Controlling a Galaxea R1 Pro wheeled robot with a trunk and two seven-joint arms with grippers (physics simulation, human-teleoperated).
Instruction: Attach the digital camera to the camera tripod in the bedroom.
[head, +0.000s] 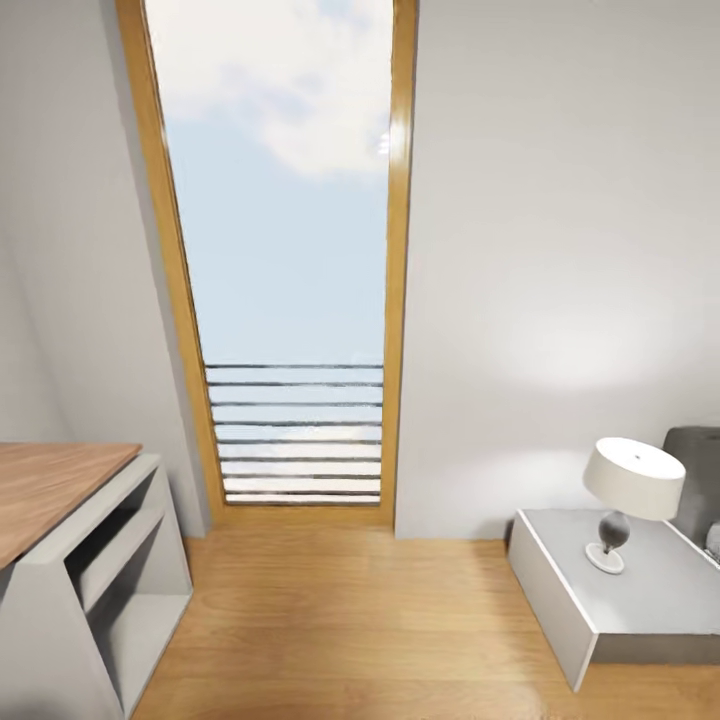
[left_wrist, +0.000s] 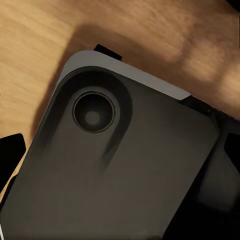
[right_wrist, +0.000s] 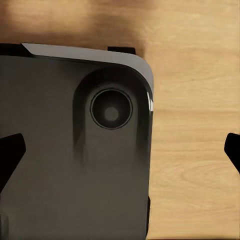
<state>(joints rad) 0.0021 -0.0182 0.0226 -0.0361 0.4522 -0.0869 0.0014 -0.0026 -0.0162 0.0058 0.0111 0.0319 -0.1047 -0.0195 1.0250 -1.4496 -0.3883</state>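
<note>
Tall wood-framed window (head: 295, 250) on white wall, wood floor (head: 350, 620); wood-topped desk (head: 60, 490), lamp (head: 630, 495) on nightstand (head: 610, 600)

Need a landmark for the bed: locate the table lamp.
Head view, lower right: the table lamp stands on the grey nightstand, against the white wall.

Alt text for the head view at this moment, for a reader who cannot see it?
A tall wood-framed window shows sky in a white wall above a light wood floor. A wood-topped desk stands at left; at right, a white-shaded lamp sits on a grey nightstand.
</note>
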